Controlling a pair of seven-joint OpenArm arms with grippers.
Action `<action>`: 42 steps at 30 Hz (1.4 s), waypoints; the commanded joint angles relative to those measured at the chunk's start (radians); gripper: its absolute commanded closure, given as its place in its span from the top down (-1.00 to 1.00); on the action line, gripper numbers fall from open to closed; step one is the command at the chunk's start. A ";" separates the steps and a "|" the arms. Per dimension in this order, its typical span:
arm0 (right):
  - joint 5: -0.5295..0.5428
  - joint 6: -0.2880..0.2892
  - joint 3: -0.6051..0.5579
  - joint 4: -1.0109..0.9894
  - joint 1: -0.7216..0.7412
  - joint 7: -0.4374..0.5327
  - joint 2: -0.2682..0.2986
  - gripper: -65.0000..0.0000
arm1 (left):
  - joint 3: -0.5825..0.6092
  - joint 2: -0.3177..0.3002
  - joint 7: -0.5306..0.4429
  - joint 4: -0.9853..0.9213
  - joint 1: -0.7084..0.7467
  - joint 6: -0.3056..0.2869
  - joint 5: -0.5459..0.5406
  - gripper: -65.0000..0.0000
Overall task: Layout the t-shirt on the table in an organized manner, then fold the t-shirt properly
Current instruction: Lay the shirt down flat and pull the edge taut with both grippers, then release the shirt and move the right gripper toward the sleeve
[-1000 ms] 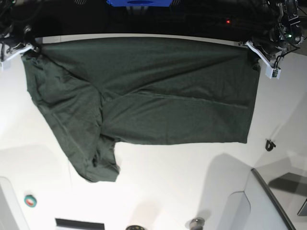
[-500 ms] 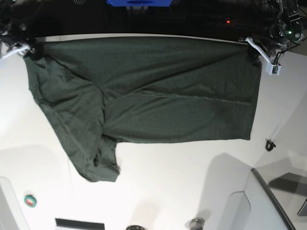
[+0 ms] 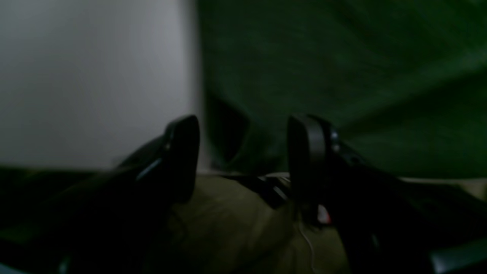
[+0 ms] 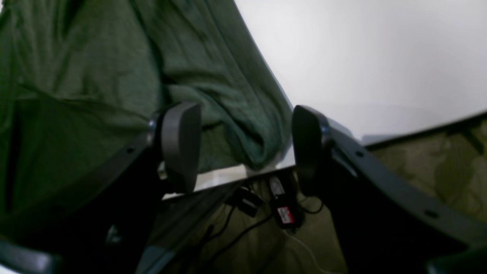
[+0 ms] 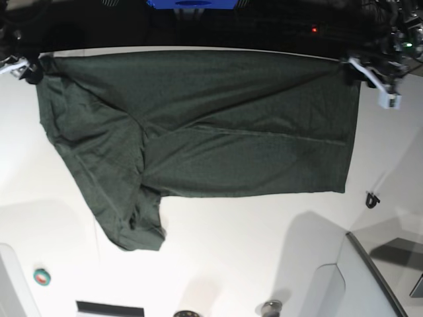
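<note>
The dark green t-shirt [image 5: 218, 125] lies spread along the far edge of the white table [image 5: 264, 251], with one part bunched toward the front left [image 5: 142, 224]. My left gripper [image 5: 362, 70] is at the shirt's far right corner, and in the left wrist view it [image 3: 243, 152] stands open, with the t-shirt [image 3: 342, 76] beyond its fingers. At the far left corner is my right gripper [image 5: 23, 66]. The right wrist view shows it [image 4: 245, 148] open, with the t-shirt's [image 4: 114, 76] rolled corner lying loose between the fingers at the table [image 4: 361, 57] edge.
A small dark clip [image 5: 372, 199] lies right of the shirt. A green and red tape roll [image 5: 41, 277] sits at the front left. A grey panel [image 5: 377, 277] fills the front right corner. Cables [image 4: 281, 213] hang below the far table edge.
Both grippers went from shut on the shirt's far corners to open and let go. They drew slightly outward and back, and the shirt's far edge settled on the table.
</note>
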 commanded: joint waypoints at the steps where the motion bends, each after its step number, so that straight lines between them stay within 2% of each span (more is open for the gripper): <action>1: 0.009 -0.029 0.007 0.027 -0.007 0.017 0.019 0.10 | -0.030 -0.018 -0.011 0.024 0.004 0.004 -0.002 0.09; 6: 0.009 -0.079 0.006 0.103 -0.004 0.046 0.042 0.10 | -0.106 -0.023 -0.010 0.038 0.013 0.001 0.000 0.09; 10: 0.009 -0.079 -0.007 0.147 0.031 0.043 0.069 0.11 | -0.116 -0.014 -0.010 0.087 0.032 -0.001 -0.011 0.08; 14: 0.007 -0.052 -0.143 0.141 0.126 0.048 0.135 0.11 | -0.111 0.078 -0.010 0.111 -0.036 -0.002 -0.003 0.05; 15: 0.007 -0.036 -0.186 0.129 0.161 0.049 0.152 0.10 | -0.100 0.098 -0.010 0.107 -0.067 -0.002 0.000 -0.01; 16: 0.007 -0.029 -0.226 0.112 0.209 0.049 0.168 0.10 | -0.082 0.107 -0.010 0.104 -0.088 -0.002 0.000 -0.16; 17: 0.007 -0.028 -0.252 0.083 0.252 0.049 0.178 0.10 | -0.066 0.111 -0.010 0.104 -0.103 -0.002 0.000 -0.36; 19: 0.007 -0.029 -0.290 -0.011 0.346 0.049 0.195 0.10 | -0.028 0.112 -0.010 0.099 -0.130 -0.001 0.000 -0.93; 20: 0.007 -0.029 -0.304 -0.072 0.402 0.049 0.203 0.10 | -0.014 0.112 -0.010 0.088 -0.145 0.002 0.000 -1.00; 24: -0.013 -0.029 -0.369 -0.395 0.622 0.072 0.235 0.10 | 0.000 0.109 -0.010 0.004 -0.199 0.004 0.000 -1.00; 29: -0.226 -0.028 -0.510 -0.708 0.824 0.237 0.226 0.10 | -0.010 0.095 -0.016 -0.094 -0.202 0.001 0.000 -1.00; 32: -0.326 -0.025 -0.574 -0.758 0.872 0.300 0.184 0.10 | -0.010 0.072 -0.019 -0.129 -0.199 -0.001 0.000 -1.00; 34: -0.364 -0.025 -0.591 -0.761 0.886 0.324 0.166 0.10 | -0.011 0.061 -0.054 -0.143 -0.197 -0.001 0.000 -1.00; 38: -0.392 -0.025 -0.605 -0.766 0.927 0.338 0.143 0.11 | -0.008 0.043 -0.126 -0.169 -0.182 0.002 0.029 -1.00; 42: -0.393 -0.025 -0.607 -0.835 0.975 0.338 0.115 0.11 | -0.007 0.049 -0.134 -0.186 -0.185 -0.001 0.103 -1.00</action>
